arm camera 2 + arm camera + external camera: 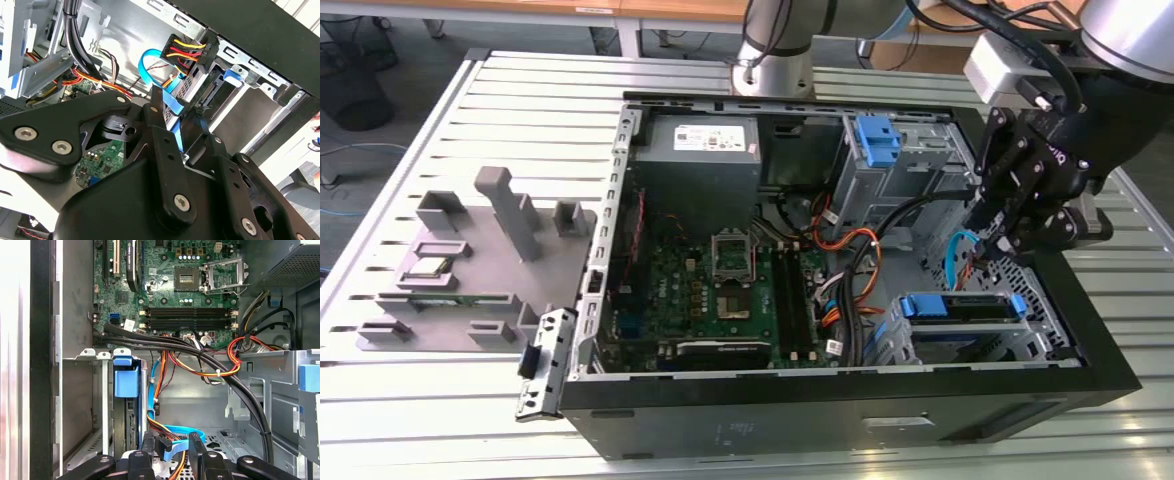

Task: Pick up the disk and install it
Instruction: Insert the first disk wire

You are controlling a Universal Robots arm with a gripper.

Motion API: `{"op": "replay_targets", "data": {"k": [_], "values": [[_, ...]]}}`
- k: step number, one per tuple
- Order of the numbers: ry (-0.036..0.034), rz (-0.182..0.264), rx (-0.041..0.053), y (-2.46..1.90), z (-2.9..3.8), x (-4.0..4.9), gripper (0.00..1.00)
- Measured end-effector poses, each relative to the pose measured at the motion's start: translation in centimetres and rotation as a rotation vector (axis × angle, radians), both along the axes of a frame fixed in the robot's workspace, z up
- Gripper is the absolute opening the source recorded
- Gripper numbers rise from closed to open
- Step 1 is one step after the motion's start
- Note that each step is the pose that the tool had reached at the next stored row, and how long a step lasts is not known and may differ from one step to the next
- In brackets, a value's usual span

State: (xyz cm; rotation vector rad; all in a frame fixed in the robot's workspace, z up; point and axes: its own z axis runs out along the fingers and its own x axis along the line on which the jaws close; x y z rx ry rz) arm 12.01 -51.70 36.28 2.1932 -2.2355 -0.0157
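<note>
Over the open computer case point(854, 410), toward 3 o'clock in the exterior view, the gripper point(1017, 245) points down, jaws apart with a blue cable point(175, 432) running between them. The disk point(961, 308) sits in the bay point(1047, 315) at 4 o'clock, only its blue carrier edge showing.

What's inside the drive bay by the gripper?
The disk, on edge in its blue carrier. Its label face is covered by the bay walls, and orange and blue cables cross beside it.
</note>
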Motion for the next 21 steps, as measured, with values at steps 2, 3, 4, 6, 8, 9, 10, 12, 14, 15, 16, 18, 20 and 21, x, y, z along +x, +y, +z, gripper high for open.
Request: {"op": "replay_targets", "data": {"k": [2, 3, 4, 6, 8, 9, 10, 12, 14, 15, 16, 18, 20, 21], "values": [[0.0, 0.0, 0.0, 0.0, 0.0, 0.0, 0.41], [0.0, 0.0, 0.0, 0.0, 0.0, 0.0, 0.41], [0.0, 0.0, -0.0001, 0.0, -0.01, 0.0, 0.41], [0.0, 0.0, -0.0001, 0.0, -0.01, 0.0, 0.27], [0.0, 0.0, 0.0, 0.0, -0.01, 0.0, 0.22], [0.0, 0.0, 0.0, 0.0, -0.01, 0.0, 0.22], [0.0, 0.0, 0.0, 0.0, -0.02, 0.0, 0.16], [0.0, 0.0, 0.0, 0.0, -0.02, 0.0, 0.16], [0.0, 0.0, 0.0, 0.0, -0.02, 0.0, 0.16], [0.0, 0.0, 0.0, 0.0, -0.02, 0.0, 0.16], [0.0, 0.0, 0.0, 0.0, -0.02, 0.0, 0.16], [0.0, 0.0, 0.0001, -0.01, -0.03, 0.0, 0.16], [-0.0001, 0.0, 0.0003, -0.09, -0.05, 0.0, 0.16], [-0.0004, 0.0, 0.0, -0.14, -0.05, 0.0, 0.16]]}}
